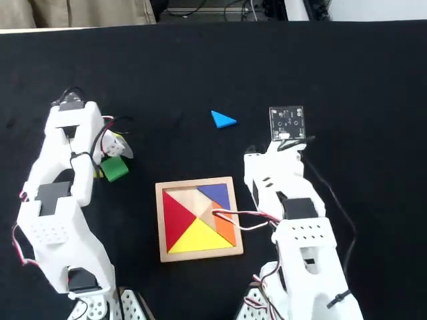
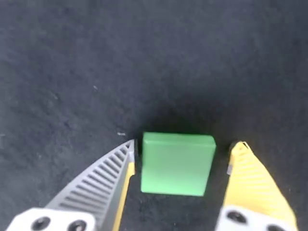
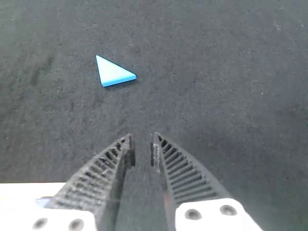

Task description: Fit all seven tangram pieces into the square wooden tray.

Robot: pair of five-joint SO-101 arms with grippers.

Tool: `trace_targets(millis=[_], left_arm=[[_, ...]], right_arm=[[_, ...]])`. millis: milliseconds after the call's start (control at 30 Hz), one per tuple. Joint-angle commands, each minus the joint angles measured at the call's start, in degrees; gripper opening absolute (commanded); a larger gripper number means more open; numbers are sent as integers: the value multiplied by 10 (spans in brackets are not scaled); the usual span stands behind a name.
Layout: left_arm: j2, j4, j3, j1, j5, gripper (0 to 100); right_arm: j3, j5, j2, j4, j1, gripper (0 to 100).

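- On the black table [image 1: 200, 73], near its 6 o'clock edge, lies the square wooden tray [image 1: 161, 223], flat between the two arms.
- Inside the tray: red triangle [image 1: 175, 217] at 9 o'clock, yellow triangle [image 1: 200, 238] at 6 o'clock, dark blue piece [image 1: 217, 193] at 1 o'clock, orange piece [image 1: 227, 231] at 4 o'clock. All sit flush, edges touching.
- Pale wood-toned patch [image 1: 192, 199] at 11 to 12 o'clock in the tray; whether it is a piece or bare floor cannot be told.
- Green square [image 2: 177, 163]: outside the tray, at 10 o'clock from it, flat on the table.
- Left gripper [image 2: 185, 147]: jaws apart, one finger on each side of the green square, a thin gap showing at both sides; not clamped.
- Light blue triangle [image 3: 113, 73]: loose on the table, at 12 to 1 o'clock from the tray, well apart from it.
- Right gripper [image 3: 143, 142]: jaws drawn almost together, only a slim gap, nothing between them; the light blue triangle lies ahead at 11 o'clock, clear of the fingertips.
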Motion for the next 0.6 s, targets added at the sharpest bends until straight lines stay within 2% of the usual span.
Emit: trace_targets(millis=[0, 167, 300, 567], left_arm=[[-3, -11, -29, -29, -9, 302], [6, -11, -29, -10, -78, 270], [41, -2, -62, -10, -72, 243], [117, 100, -145, -5, -72, 238]], right_arm=[[1, 5, 2, -25, -9, 74], [18, 5, 2, -55, -9, 74], [18, 5, 2, -55, -9, 74], [18, 5, 2, -55, -9, 74]])
